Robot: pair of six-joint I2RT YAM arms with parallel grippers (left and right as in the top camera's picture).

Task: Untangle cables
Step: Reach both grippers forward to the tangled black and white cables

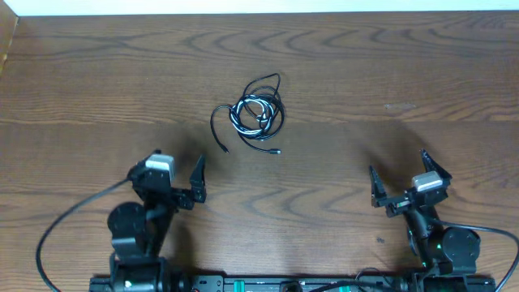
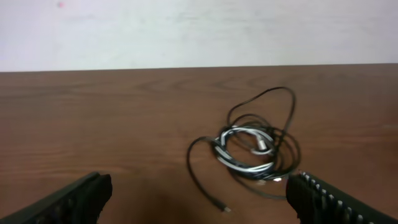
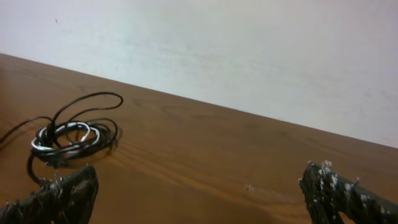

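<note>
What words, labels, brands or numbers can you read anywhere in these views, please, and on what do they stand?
None can be read: the tangled cables, the wooden table and the pale wall show no lettering.

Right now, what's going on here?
Nothing is being handled yet. A loose tangle of cables, black with one white, lies untouched on the wooden table. The left gripper and right gripper both hang open on the robot's side, short of the tangle and holding nothing. The left one is nearer to it.
</note>
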